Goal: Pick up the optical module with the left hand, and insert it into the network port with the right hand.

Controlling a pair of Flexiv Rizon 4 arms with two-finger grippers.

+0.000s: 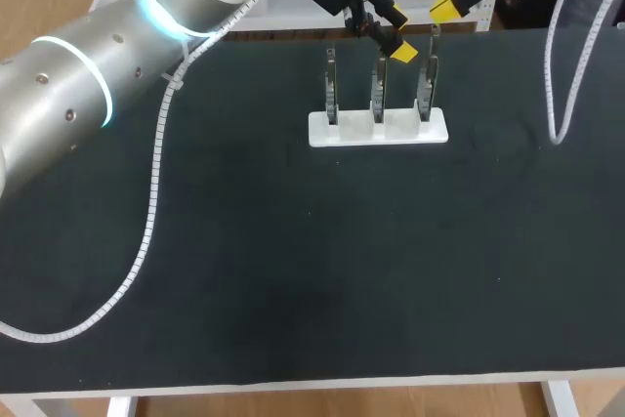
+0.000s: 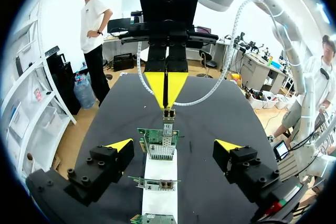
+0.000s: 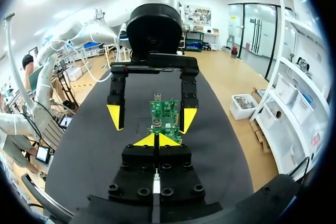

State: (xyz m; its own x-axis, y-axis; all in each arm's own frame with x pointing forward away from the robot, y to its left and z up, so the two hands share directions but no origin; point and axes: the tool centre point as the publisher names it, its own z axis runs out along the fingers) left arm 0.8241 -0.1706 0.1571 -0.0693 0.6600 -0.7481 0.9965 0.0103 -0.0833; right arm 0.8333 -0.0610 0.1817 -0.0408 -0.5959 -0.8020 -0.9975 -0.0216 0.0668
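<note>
Three network cards stand upright in a white stand [image 1: 379, 130] at the back of the black table. My right gripper [image 1: 447, 7] [image 2: 167, 90] [image 3: 157, 140] hangs over the rightmost card [image 1: 428, 75] [image 2: 160, 142]. It is shut just above the small metal optical module [image 2: 168, 115], which points down. The module's lower end meets the port cage on that card's upper edge. My left gripper [image 1: 395, 41] [image 2: 173, 146] faces it from the other end of the row. It is wide open and holds nothing, with one fingertip [image 2: 119, 144] on each side of the line of cards.
My left arm's white corrugated cable [image 1: 146, 222] trails over the table's left half. The right arm's cable [image 1: 555, 95] hangs down at the right. The middle card [image 1: 379, 85] and the left card [image 1: 330, 85] stand close beside the rightmost one.
</note>
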